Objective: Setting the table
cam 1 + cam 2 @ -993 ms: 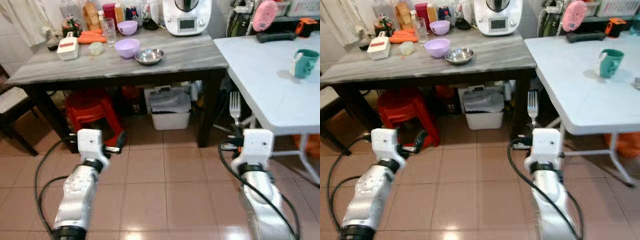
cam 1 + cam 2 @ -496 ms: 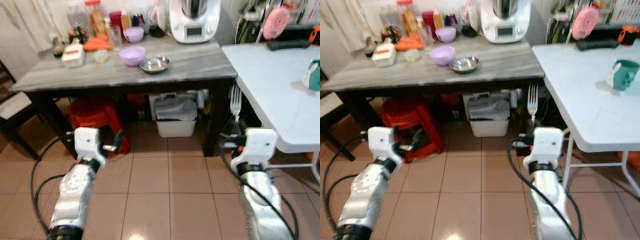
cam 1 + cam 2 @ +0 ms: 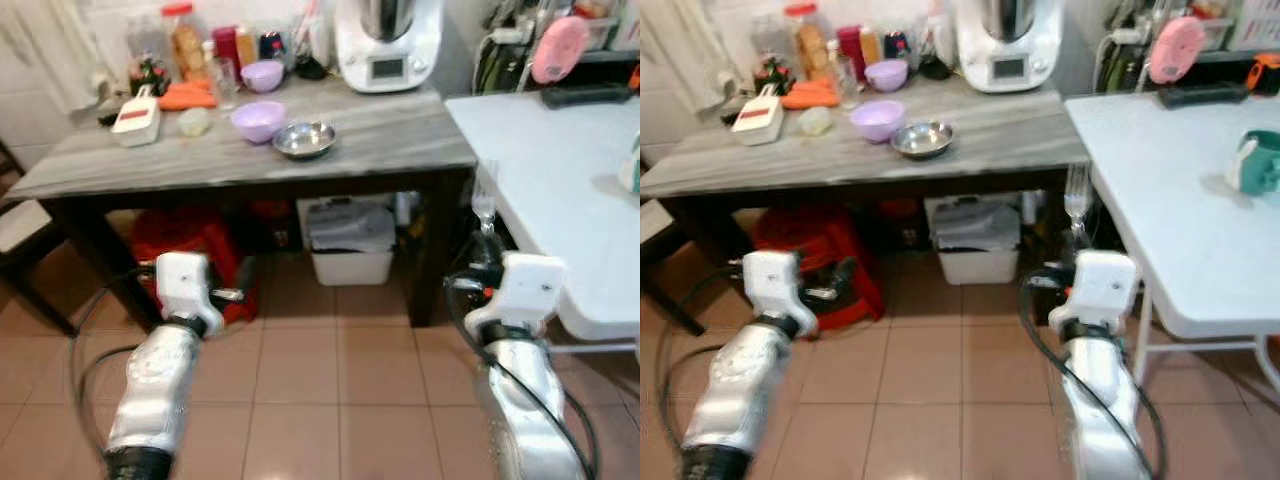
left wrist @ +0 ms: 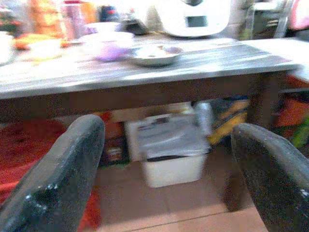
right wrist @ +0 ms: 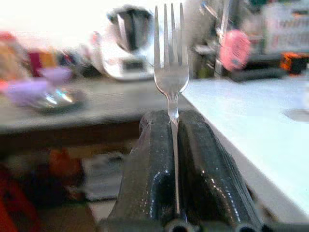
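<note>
We see a kitchen with a floor of reddish-brown tiles (image 3: 330,400) and two tables meeting at a corner. A dark wooden table with a grey streaked top (image 3: 380,130) stands ahead, and a white folding table (image 3: 1170,190) runs along the right.

On the grey top we count two lilac bowls (image 3: 258,120), one steel bowl (image 3: 304,139), one white kitchen machine (image 3: 387,45), one white grater-like box with a red label (image 3: 135,116), some carrots (image 3: 187,95) and a cluster of jars and bottles too blurred to count. Under it sit one red plastic stool (image 3: 190,245) and one white bin (image 3: 350,240). The white table holds one teal mug (image 3: 1260,165).

Our right gripper (image 5: 174,145) is clenched on one silver fork (image 5: 170,72), tines upright, just beside the white table's near edge. Our left gripper (image 4: 166,159) is held a little above table-top height with its fingers (image 4: 67,169) spread wide, holding nothing.
</note>
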Motion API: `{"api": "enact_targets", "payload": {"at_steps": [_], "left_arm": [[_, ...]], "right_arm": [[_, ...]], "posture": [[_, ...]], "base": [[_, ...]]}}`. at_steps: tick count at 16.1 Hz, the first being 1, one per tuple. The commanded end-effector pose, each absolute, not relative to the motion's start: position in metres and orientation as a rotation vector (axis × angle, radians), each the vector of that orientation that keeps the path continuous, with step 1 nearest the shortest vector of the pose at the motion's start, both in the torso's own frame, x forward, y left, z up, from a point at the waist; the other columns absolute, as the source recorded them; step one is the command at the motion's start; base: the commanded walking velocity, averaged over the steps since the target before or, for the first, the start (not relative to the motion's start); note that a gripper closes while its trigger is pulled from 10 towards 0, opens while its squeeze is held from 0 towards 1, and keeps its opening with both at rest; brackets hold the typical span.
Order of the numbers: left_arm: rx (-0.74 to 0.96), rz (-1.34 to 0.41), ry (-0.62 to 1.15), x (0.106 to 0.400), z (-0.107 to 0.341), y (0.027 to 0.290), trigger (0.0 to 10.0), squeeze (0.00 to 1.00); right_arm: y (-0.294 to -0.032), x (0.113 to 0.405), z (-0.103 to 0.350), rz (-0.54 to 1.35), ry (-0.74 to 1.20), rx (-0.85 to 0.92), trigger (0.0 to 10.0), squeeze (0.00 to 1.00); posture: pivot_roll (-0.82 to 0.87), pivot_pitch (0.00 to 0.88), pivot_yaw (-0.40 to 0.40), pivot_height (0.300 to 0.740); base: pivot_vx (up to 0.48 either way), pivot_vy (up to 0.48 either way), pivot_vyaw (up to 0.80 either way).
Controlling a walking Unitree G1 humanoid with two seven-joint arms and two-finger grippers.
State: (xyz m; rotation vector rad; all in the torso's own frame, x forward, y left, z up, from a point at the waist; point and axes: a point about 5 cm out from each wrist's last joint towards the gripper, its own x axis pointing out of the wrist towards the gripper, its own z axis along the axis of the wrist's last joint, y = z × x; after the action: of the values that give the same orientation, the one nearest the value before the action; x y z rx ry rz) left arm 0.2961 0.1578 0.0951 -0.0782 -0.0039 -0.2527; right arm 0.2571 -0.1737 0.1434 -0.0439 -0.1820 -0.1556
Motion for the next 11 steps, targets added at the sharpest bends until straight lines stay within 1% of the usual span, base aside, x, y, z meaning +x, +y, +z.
{"api": "enact_targets", "payload": {"at_steps": [1, 7, 9, 11], "left_arm": [[-0.048, -0.217, -0.020, 0.297, 0.100, 0.171, 10.0, 0.00], [-0.059, -0.253, -0.025, 0.298, 0.100, 0.162, 10.0, 0.00], [-0.063, -0.257, -0.026, 0.299, 0.101, 0.161, 10.0, 0.00], [-0.065, -0.265, -0.025, 0.300, 0.100, 0.159, 10.0, 0.00]], "right_arm": [[-0.166, 0.258, 0.147, -0.136, -0.209, -0.020, 10.0, 0.00], [-0.163, 0.255, 0.141, -0.106, -0.205, -0.019, 10.0, 0.00], [-0.161, 0.256, 0.140, -0.091, -0.197, -0.047, 10.0, 0.00], [-0.161, 0.256, 0.140, -0.096, -0.203, -0.041, 10.0, 0.00]], "posture": [[-0.09, 0.000, 0.094, 0.740], [-0.09, 0.000, 0.090, 0.740], [-0.09, 0.000, 0.091, 0.740], [-0.09, 0.000, 0.094, 0.740]], "base": [[0.337, 0.000, 0.00], [0.361, 0.000, 0.00], [0.373, 0.000, 0.00], [0.377, 0.000, 0.46]]}}
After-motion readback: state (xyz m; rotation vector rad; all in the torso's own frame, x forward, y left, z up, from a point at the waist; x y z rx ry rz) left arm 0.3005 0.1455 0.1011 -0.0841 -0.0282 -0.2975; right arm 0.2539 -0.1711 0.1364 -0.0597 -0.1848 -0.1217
